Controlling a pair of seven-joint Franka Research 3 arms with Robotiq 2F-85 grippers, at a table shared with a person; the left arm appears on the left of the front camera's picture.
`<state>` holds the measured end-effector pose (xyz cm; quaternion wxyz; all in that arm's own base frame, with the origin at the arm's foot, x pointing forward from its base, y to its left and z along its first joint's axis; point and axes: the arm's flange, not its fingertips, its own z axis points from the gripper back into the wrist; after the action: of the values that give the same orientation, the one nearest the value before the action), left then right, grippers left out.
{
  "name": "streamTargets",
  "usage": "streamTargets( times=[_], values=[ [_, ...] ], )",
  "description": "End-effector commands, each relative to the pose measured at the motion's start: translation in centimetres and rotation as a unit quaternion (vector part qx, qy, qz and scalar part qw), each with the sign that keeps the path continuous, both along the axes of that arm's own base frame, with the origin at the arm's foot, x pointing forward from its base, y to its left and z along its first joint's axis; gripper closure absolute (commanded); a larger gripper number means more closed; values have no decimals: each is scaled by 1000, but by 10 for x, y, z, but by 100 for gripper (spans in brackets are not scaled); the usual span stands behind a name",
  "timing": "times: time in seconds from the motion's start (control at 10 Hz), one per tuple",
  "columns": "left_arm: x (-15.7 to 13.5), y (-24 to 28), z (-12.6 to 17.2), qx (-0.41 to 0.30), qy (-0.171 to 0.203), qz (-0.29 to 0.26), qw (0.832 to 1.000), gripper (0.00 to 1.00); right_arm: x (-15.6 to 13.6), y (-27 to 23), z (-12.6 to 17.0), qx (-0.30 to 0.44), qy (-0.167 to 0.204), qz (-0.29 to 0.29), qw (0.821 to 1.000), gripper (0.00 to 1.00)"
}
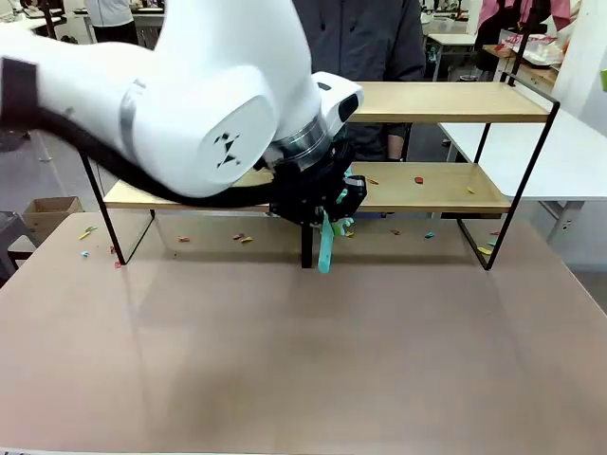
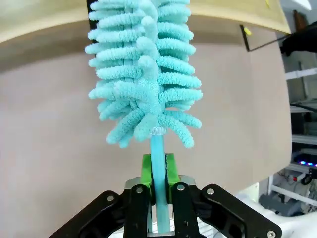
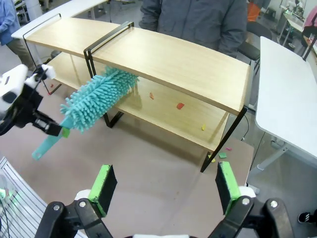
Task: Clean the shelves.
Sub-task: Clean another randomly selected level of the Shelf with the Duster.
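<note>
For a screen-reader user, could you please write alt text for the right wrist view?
The left gripper, jaws shut, holds a teal duster whose head reaches under the shelves' upper board. Coloured scraps lie on the lower board. The right gripper, jaws open, is in the foreground.

**Duster between the two boards of the shelves**

The shelves [image 1: 446,102] stand across the far part of the table [image 1: 303,360], and a person [image 1: 365,38] stands just behind them. In front of the shelves' central post hangs the left gripper [image 2: 158,166], with the handle of the duster [image 2: 146,74] between its fingers. The duster's head reaches in between the two boards, over the lower one and beside the post. Small scraps [image 1: 418,178] lie on the lower board to the right of the post. More scraps lie on the table under the shelves and by both end feet. The right gripper [image 3: 166,186] hangs above the table, well in front of the shelves. A box [image 1: 52,210] sits to the left of the shelves, beyond the table's edge.
</note>
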<state>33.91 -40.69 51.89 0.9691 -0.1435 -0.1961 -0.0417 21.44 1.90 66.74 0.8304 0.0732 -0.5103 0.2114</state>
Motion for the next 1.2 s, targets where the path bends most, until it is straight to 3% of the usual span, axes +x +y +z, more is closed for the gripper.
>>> streamTargets(
  times=[0.0,0.3,0.4,0.9,1.1],
  values=[
    [27,-38,3,18,16,15,1000,87,0,-1,0,2,0,1,1000,0],
    [53,-60,-6,24,-12,40,999,87,0,-1,0,2,0,1,1000,0],
    [57,-66,-9,27,1,31,999,87,0,-1,0,2,0,1,1000,0],
    [67,-95,-15,8,22,-74,997,87,0,-1,0,2,0,1,1000,0],
    [69,-110,-16,-13,18,-146,989,87,0,-1,0,2,0,1,1000,0]
  ],
)
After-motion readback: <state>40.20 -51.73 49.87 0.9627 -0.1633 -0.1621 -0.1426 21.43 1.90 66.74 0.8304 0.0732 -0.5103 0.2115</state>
